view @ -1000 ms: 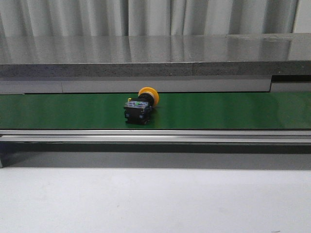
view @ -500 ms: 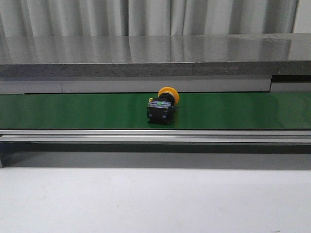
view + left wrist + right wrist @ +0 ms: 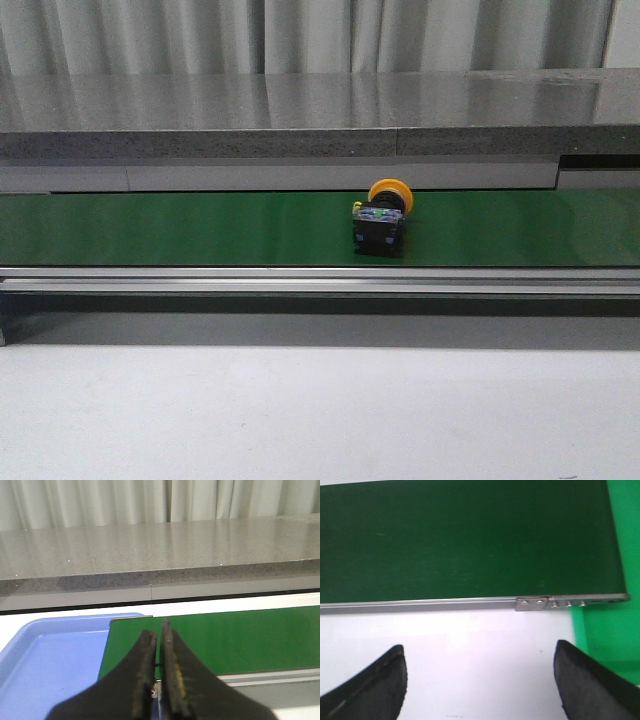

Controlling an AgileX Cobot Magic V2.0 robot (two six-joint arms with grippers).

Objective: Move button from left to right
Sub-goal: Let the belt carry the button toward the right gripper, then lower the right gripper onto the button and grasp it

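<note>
On the green belt [image 3: 180, 228], the button [image 3: 381, 221] lay right of centre, farther right than half a second earlier, its orange cap toward the grey ledge [image 3: 300, 115]. Only the left wrist view showed a blue tray [image 3: 55, 665] at the belt's end; neither wrist view showed the button. Left gripper [image 3: 159, 652] was clenched, empty. Right gripper [image 3: 480, 667] stood wide apart over the white table [image 3: 480, 640], holding nothing.

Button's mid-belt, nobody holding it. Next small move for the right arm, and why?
Probably move the open right gripper down toward the button, to close on it. The button lies untouched on the green belt, not in the right wrist view. The left gripper is shut, empty, by the blue tray.
</note>
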